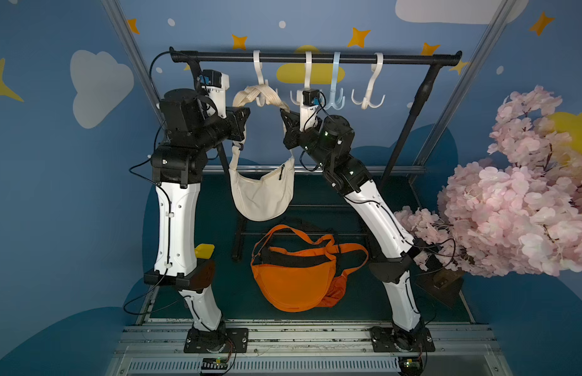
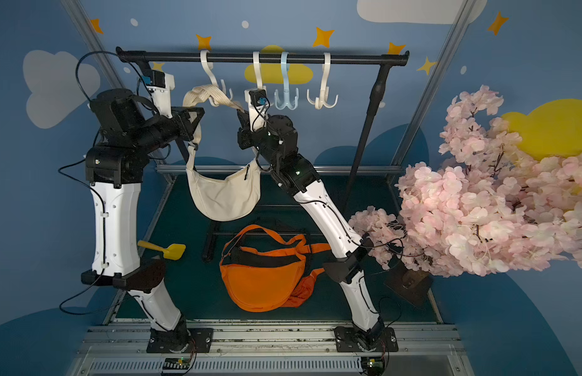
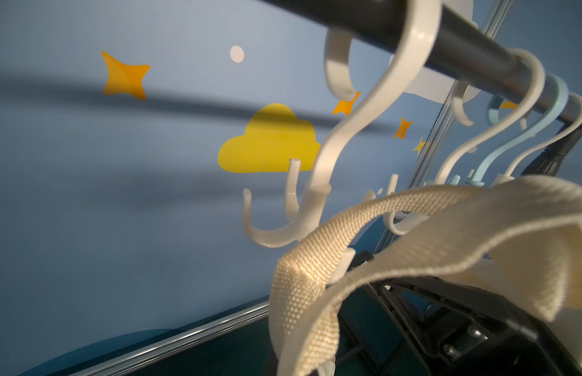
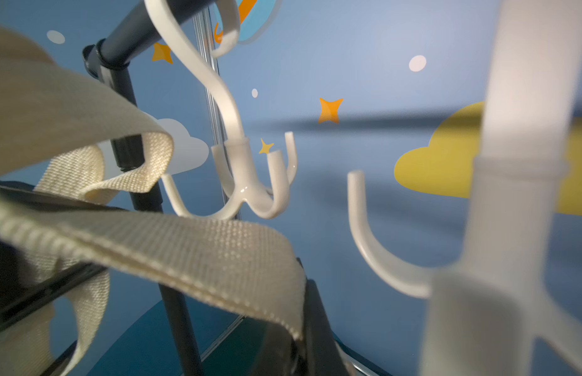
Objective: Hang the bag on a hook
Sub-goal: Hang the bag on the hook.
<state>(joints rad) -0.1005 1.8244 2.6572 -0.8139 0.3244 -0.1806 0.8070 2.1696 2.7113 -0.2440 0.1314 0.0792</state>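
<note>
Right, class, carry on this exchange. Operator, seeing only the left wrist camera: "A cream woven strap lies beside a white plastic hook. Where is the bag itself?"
Observer: The cream fabric crescent bag hangs in the air from that cream woven strap, clear of the dark green table.
Operator: What holds the strap?
Observer: Both arms. The left gripper has its jaws shut on one side of it, the right gripper on the other.
Operator: Anything else down there?
Observer: An orange fabric crescent bag lies on the table, held by neither arm.
</note>
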